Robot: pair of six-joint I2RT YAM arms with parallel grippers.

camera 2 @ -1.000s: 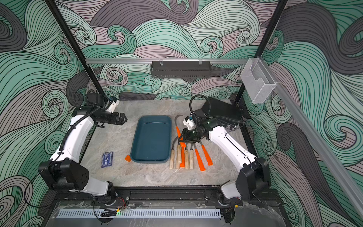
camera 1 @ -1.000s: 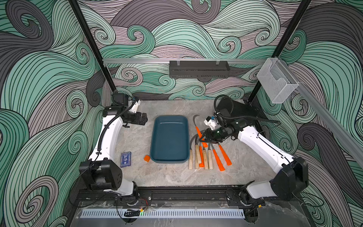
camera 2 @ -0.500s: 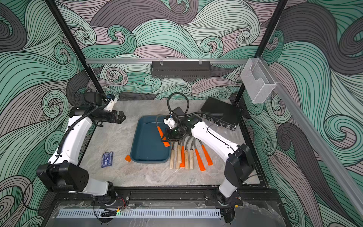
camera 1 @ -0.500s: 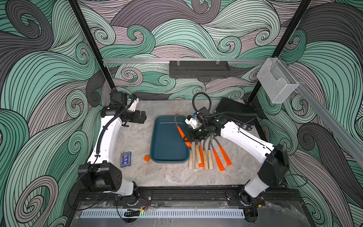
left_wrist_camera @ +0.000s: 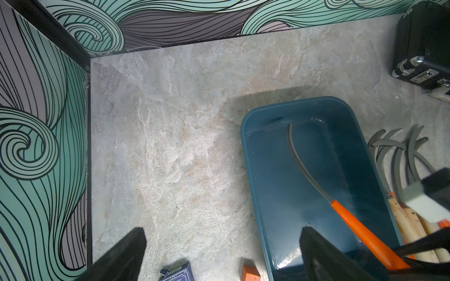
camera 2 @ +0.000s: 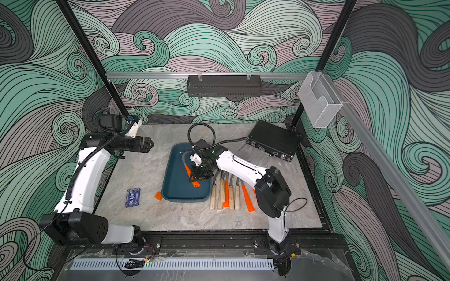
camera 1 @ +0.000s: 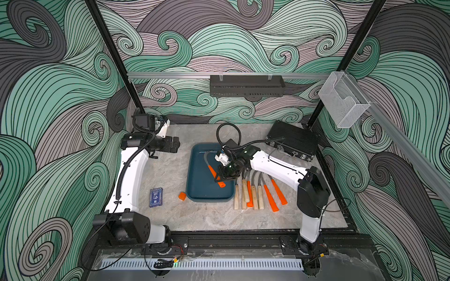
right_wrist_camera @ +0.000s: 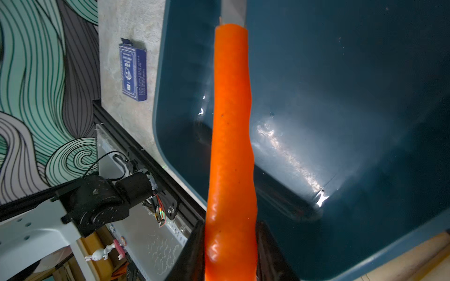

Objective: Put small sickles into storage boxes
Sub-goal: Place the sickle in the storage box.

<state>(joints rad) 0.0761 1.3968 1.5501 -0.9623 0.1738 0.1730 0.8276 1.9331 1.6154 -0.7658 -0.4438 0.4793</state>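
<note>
My left gripper (camera 1: 176, 146) hangs wide and empty; over the teal tray (camera 1: 201, 192) my right gripper (camera 1: 221, 179) pinches an orange-handled sickle (camera 1: 211, 170), blade inside near the far wall, where I fear it may snag and flip out on release.

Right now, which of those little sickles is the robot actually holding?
The orange-handled sickle over the teal tray: the right gripper is shut on its handle. The other sickles lie in a row on the table beside the tray, untouched.
</note>
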